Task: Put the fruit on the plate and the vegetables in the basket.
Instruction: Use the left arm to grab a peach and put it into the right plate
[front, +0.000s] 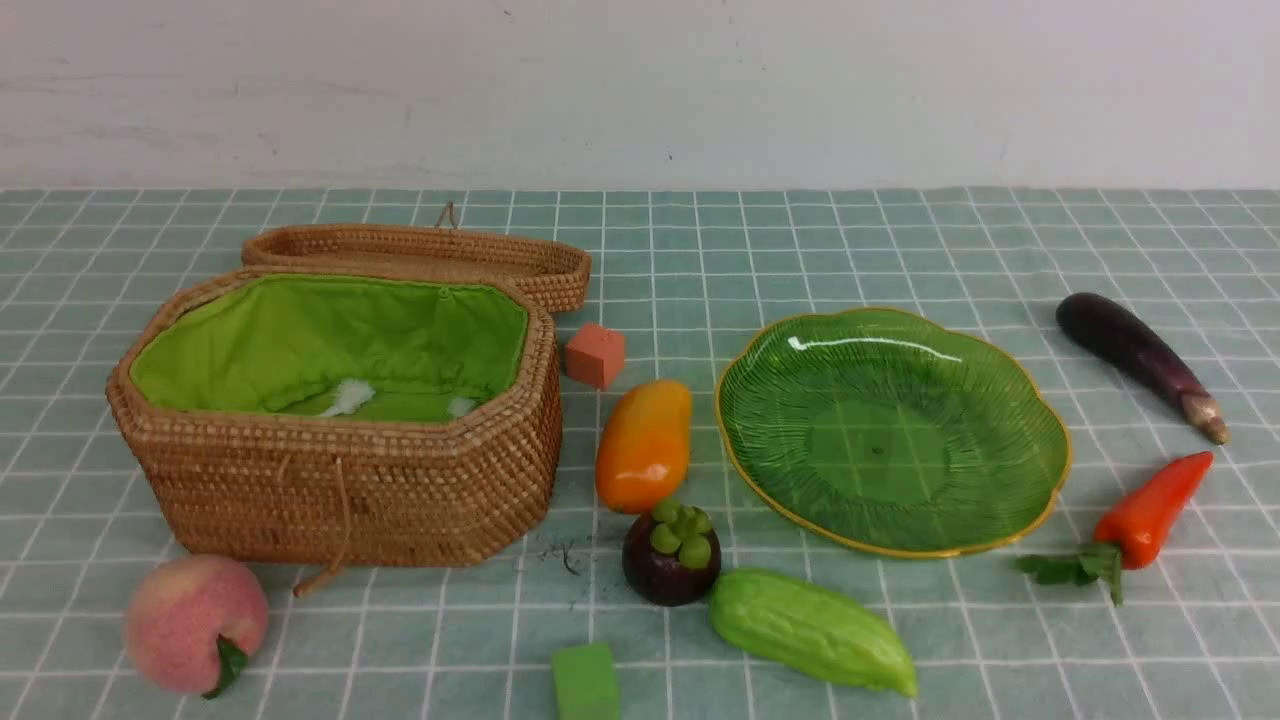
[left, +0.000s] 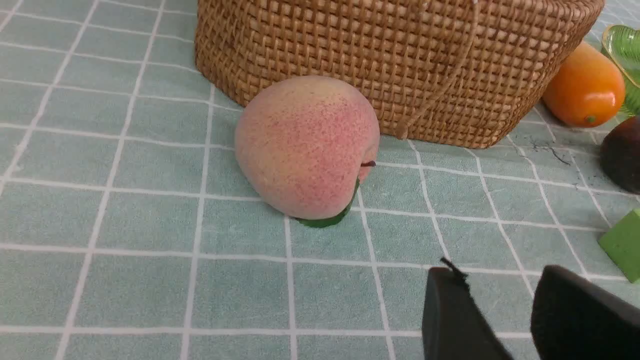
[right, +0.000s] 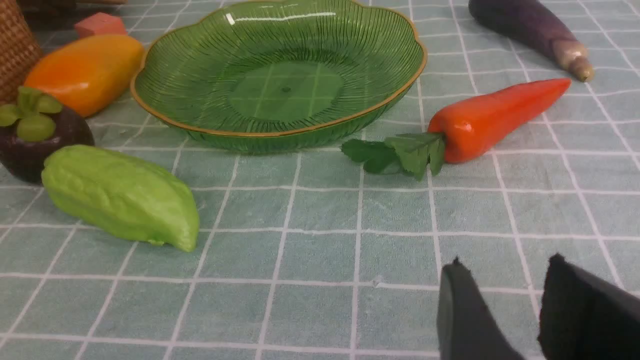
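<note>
Fruit lies loose on the table (front: 900, 250), none of it on the plate (front: 1066, 455). The fuzzy pink peach (front: 195, 625) sits at the near left, just in front of the basket (front: 400, 490). The orange-yellow mango (front: 644, 445) lies between basket and plate, and the dark mangosteen (front: 670, 555) stands just nearer than the mango's end, green top up. The green glass plate rests right of centre.

The vegetables are also on the checked cloth. The bitter gourd (front: 810, 630) lies just beside the mangosteen, in front of the plate; whether the two touch is not clear. The carrot (front: 1150, 510) lies at the plate's right edge, leaves toward the robot, and the eggplant (front: 1135, 355) is farther back on the right. The basket stands open on the left, its green lining showing and its lid (front: 420, 250) laid back behind it. A small orange cube (front: 595, 355) sits by the basket's right corner and a small green cube (front: 585, 682) at the near edge.

The left fingers (left: 460, 310) hover low over bare cloth near the peach, parted by a narrow gap and holding nothing. The right fingers (right: 470, 310) do likewise, nearer than the carrot.
</note>
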